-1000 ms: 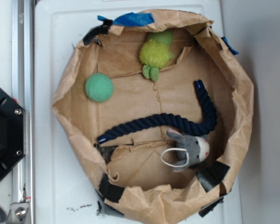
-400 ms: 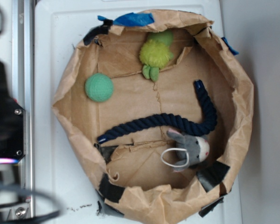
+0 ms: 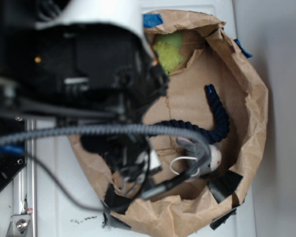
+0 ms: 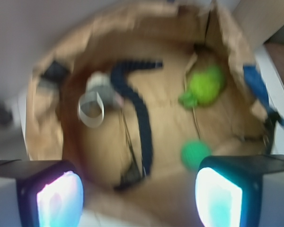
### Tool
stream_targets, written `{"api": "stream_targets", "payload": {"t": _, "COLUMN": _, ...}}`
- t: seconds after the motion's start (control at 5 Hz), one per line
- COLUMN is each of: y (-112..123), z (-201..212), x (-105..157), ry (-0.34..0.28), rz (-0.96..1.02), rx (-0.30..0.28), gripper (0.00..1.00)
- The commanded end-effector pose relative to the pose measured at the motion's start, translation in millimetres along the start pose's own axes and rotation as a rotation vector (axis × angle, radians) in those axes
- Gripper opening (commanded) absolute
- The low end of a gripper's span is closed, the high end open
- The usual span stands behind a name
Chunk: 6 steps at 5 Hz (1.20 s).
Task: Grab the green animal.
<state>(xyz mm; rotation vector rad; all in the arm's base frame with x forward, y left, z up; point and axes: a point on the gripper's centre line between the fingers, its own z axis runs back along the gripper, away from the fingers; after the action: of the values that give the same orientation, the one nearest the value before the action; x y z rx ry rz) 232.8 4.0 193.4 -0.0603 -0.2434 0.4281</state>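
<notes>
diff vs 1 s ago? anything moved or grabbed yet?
Only the arm moved: it swung in from the left and now hangs over the left half of the paper bin, hiding the teal ball in the exterior view. The gripper is open, holding nothing. The green animal, the navy rope and the grey plush lie where they were.

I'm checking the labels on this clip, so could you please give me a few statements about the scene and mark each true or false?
1. The end effector is holding the green animal. False: its fingers are apart with nothing between them.
2. The dark rope lies inside the paper bag. True.
3. The grey animal lies beside the green animal. False: the rope runs between them.
4. A green ball lies near the green animal. True.
</notes>
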Motion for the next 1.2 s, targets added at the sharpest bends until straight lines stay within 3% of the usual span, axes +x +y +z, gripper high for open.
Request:
{"api": "stream_targets", "payload": {"t": 0.0, "y": 46.2, "z": -48.9, "x": 19.0, "ry": -0.175, "rz": 0.387, "rx": -0.029, "gripper": 1.00}}
{"api": "stream_targets", "payload": {"t": 0.2, "y": 70.4, "z": -68.6, "x": -16.5, "ry": -0.169, "rz": 0.487, "rx": 0.018, "gripper": 1.00}}
{"api": "stream_targets", "payload": {"t": 1.0, "y": 70.4, "z": -68.6, "x": -16.5, "ry": -0.169, "rz": 0.487, "rx": 0.018, "gripper": 1.00}}
